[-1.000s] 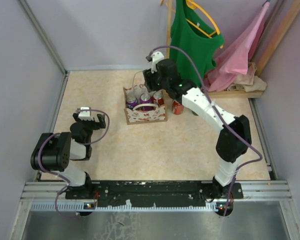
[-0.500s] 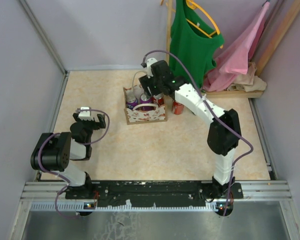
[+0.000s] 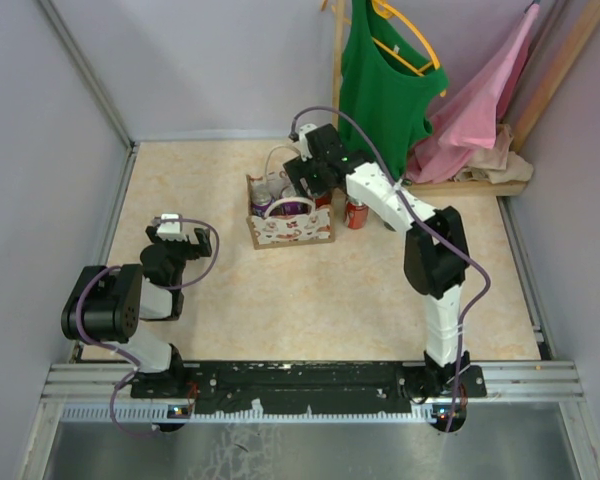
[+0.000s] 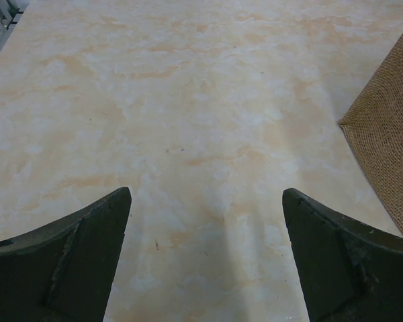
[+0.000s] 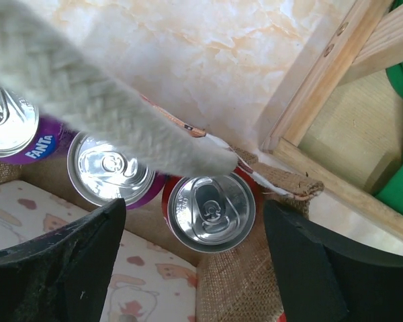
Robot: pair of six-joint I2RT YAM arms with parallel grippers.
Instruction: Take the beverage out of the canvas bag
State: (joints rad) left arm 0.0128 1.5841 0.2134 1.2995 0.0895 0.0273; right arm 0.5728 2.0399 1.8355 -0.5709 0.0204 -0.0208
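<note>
The right end effector (image 5: 196, 225) hangs wide open, its jaws straddling the red can (image 5: 211, 209) directly beneath it, inside the canvas bag (image 5: 245, 292). It should descend straight, leave the white handle (image 5: 87, 94) outside the jaws, avoid the neighbouring purple can (image 5: 111, 168), then close low on the can's body.

Surroundings of the work cell, seen from above.
Marbled beige tabletop (image 3: 280, 290) enclosed by pale lilac walls (image 3: 210, 60), with a black rail (image 3: 310, 378) along the near edge. At the far right corner, a wooden rack (image 3: 337, 70) with an upright post and a low base frame. Hung from it, a green sleeveless top (image 3: 380, 85) on a yellow hanger (image 3: 421, 46); just beside, to the right, a pink garment (image 3: 480, 105) draped downward, its lower end over a crumpled beige cloth (image 3: 497, 160) resting on the base frame.
</note>
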